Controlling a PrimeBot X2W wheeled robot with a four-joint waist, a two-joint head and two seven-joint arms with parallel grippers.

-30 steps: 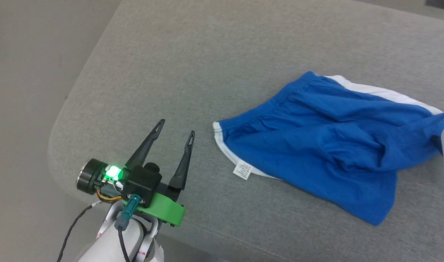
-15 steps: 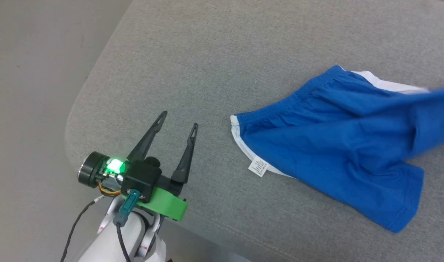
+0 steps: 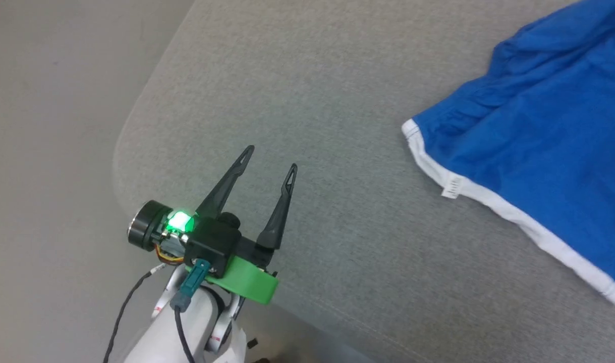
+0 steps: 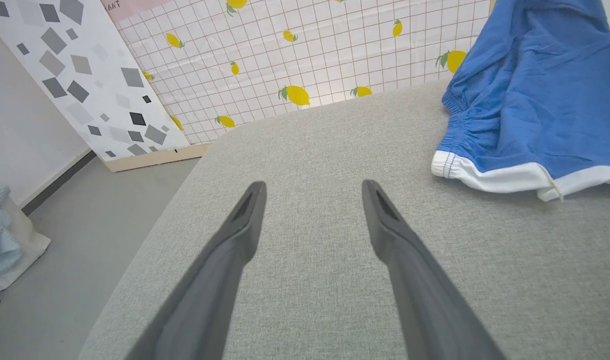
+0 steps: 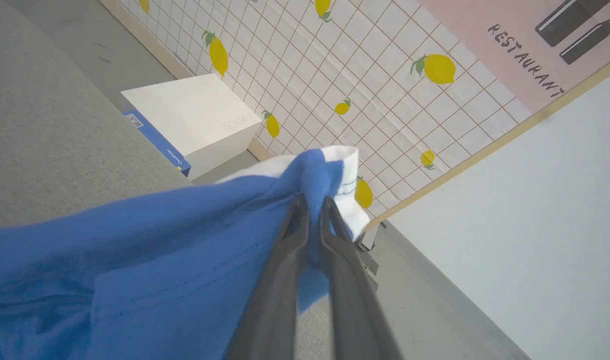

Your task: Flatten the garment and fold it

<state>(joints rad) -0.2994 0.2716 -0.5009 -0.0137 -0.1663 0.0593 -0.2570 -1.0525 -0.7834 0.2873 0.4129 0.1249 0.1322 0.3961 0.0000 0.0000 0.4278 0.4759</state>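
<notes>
Right claw (image 5: 313,201): fingers together, clamped on a bunched blue-and-white corner of the garment (image 5: 159,260), which hangs from the grip and slopes down toward the worktop (image 5: 44,140). Left claw (image 3: 270,157): fingers apart, empty, above the worktop's near corner, well apart from the cloth. Far end of the garment lies on the worktop, with the gathered waistband (image 4: 452,125), white stripe (image 3: 514,217) and label (image 3: 451,187) turned toward the left claw. Handling, as judged: light, soft and limp. It sags and creases under its own weight, so one grip alone will not spread it. Likely best hold for the left claw is the white-trimmed waistband corner, where elastic and seam give a thicker, firmer edge. Pinching both layers there would allow tension against the held corner.
</notes>
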